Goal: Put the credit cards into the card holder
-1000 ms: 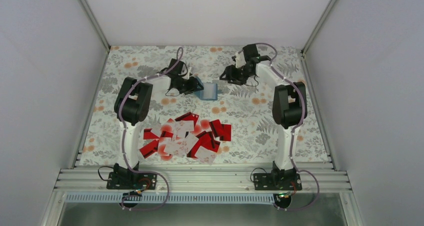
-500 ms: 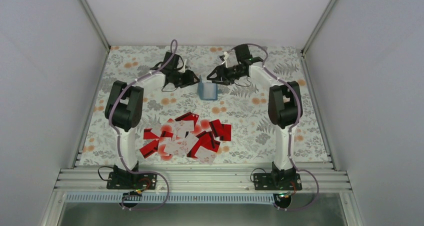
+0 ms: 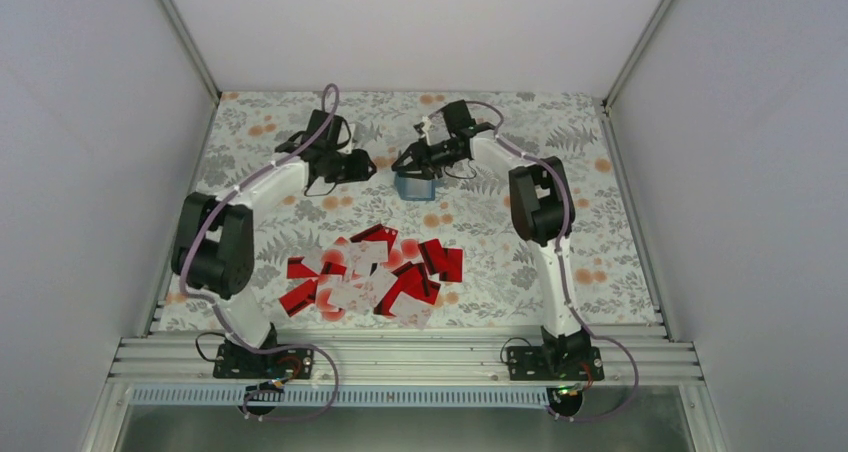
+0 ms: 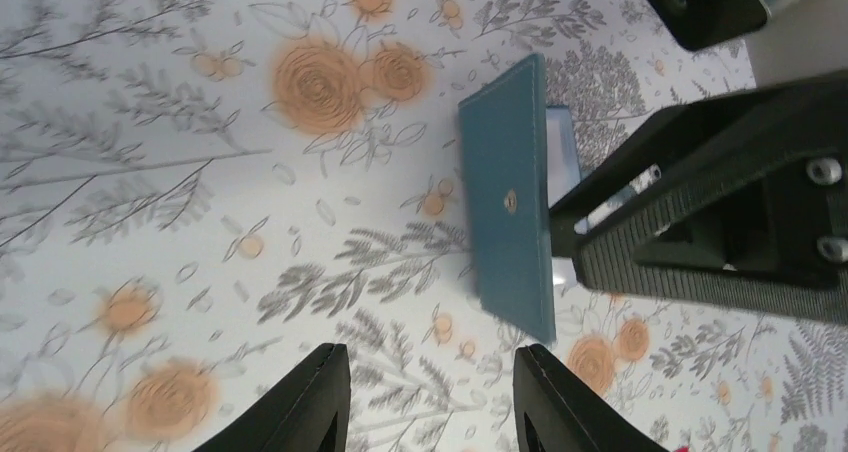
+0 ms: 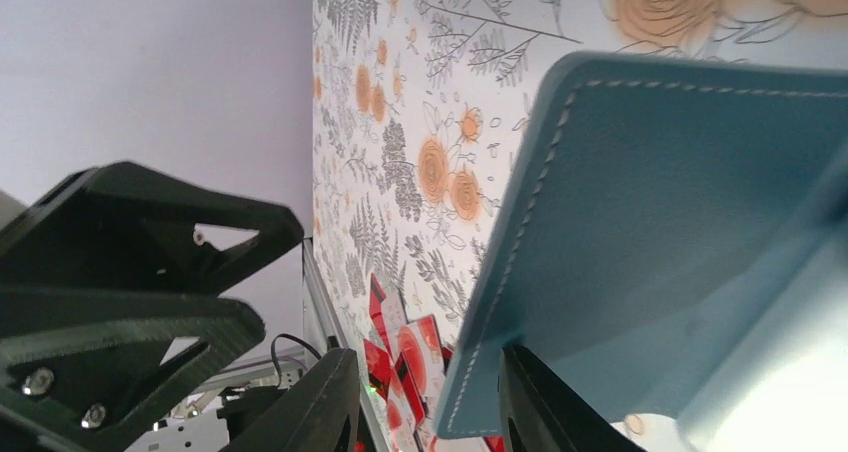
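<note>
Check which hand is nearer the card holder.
Right. The right hand is at the card holder, its fingers straddling one flap's edge; the left hand hangs off to the holder's left, clear of it.

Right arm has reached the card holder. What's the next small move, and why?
Probably finish closing the right gripper on the card holder flap. In the right wrist view the flap's stitched edge sits between the jaws, with a gap showing beside one finger. The left gripper is open, empty and short of the holder, and the credit cards lie in their pile.
</note>
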You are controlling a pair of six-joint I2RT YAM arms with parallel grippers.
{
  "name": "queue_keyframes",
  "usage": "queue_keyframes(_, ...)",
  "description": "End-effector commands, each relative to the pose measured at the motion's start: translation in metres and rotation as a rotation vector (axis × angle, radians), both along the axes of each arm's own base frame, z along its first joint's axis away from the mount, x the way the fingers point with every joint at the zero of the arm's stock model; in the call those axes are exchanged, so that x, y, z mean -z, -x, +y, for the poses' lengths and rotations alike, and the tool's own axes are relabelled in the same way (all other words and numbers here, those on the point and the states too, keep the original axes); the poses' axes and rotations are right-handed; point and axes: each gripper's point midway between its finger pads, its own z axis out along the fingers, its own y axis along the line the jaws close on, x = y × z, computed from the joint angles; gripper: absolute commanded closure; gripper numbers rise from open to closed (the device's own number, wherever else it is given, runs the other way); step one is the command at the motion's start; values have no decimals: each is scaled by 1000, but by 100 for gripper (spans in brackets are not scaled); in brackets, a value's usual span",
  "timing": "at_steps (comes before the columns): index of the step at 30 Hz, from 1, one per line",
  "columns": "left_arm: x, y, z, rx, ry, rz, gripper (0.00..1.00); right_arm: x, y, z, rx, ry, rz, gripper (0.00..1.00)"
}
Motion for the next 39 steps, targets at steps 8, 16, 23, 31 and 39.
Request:
queue_keyframes(8,-6,69,45,-38,-133,11,58,3,-13,25,-12,-3,-16,65)
queue_keyframes(16,-7,108,54,-25,-165,23,52,-7,-18,24,-14,37,-85,60)
queue_keyframes(23,-13,130,63,-50,-182,16,42,-45,-21,13,-7,102,-254,53)
queue_keyframes(31,-49,133,91,-127,-274,-88,0,-152,-22,-14,85,194,-605,25)
queue_keyframes(39,-57,148,113,-253,-304,-57,0,-225,16,-45,191,242,-774,11)
